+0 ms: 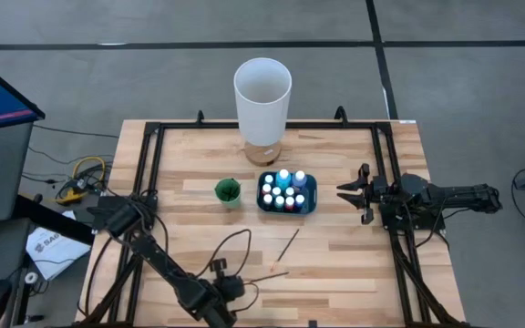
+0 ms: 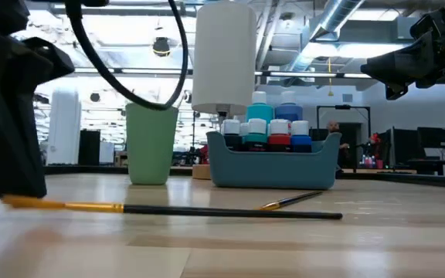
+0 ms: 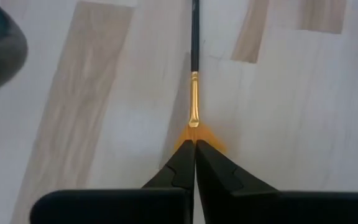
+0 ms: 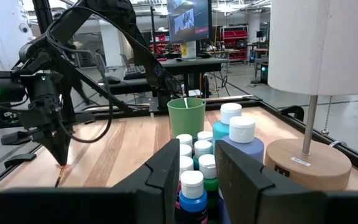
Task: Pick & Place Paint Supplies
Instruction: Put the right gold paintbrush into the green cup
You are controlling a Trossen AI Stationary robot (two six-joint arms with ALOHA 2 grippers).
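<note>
Where wrist view looks, left gripper (image 3: 195, 149) pinching brush (image 3: 195, 62)

Counts of what is sitting on the counter (image 1: 335, 273)

One blue tray (image 1: 309, 201) is holding about ten pale-capped paint bottles (image 1: 283, 177), the exact number being hard to tell. One thin brush is lying loose at the tray's 6 o'clock. One green cup (image 1: 228, 191) and one tall white cylinder (image 1: 262, 91) are standing nearby.
</note>
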